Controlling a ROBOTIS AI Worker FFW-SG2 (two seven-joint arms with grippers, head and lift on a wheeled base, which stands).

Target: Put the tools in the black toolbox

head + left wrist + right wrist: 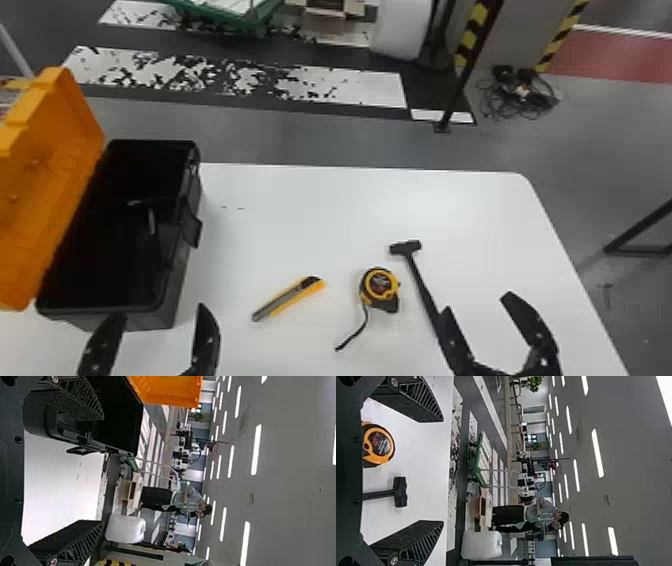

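Hammer (422, 286) partly behind right hand (477, 302), dim tool (152, 223) in black toolbox (176, 287)

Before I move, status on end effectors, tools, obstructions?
Left end effector open near toolbox; right end effector open by hammer. Knife, tape measure on table. Lid up, opening uncovered.

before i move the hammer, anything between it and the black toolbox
Yes: the tape measure sits just left of the hammer, beside its handle, and the utility knife lies farther left. The black toolbox's right wall also stands in the path. The open lid is on the left side, out of the way.
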